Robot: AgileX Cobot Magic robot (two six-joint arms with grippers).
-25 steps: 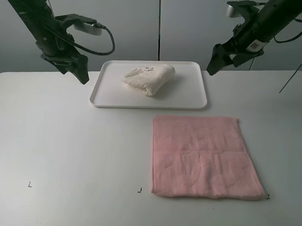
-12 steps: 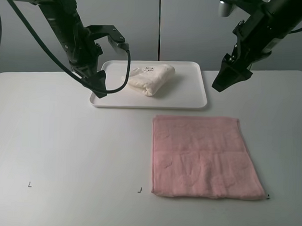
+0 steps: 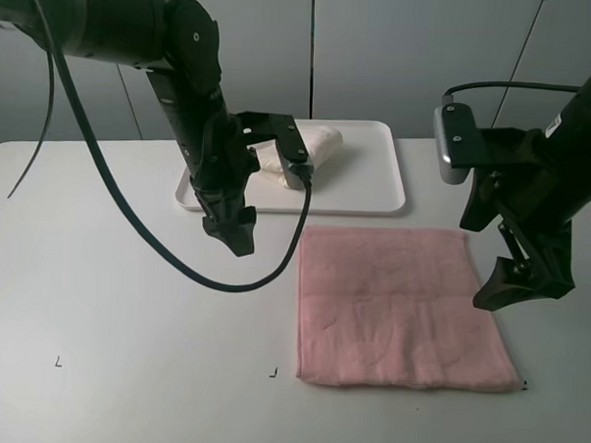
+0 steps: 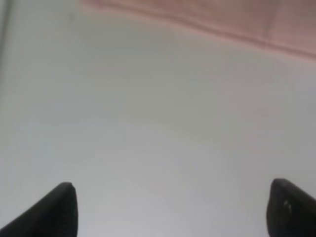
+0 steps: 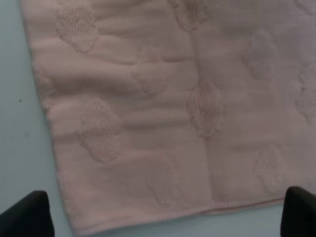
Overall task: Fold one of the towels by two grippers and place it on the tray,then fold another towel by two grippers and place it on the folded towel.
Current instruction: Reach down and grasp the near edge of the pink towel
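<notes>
Left black two-fingered hand (image 3: 238,241): fingers apart, empty, above the white worktop (image 3: 125,302) beside the pale pink terry towel (image 3: 400,305), which lies flat toward the near edge. Right black hand (image 3: 516,285): fingers apart, empty, above that towel's right edge. Folded cream terry towel (image 3: 319,142) lies in the flat white plastic tray (image 3: 390,201) at the far edge.

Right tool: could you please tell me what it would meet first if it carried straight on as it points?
Most likely the pink towel, near its right edge; how high the right tool hangs above it is unclear.
</notes>
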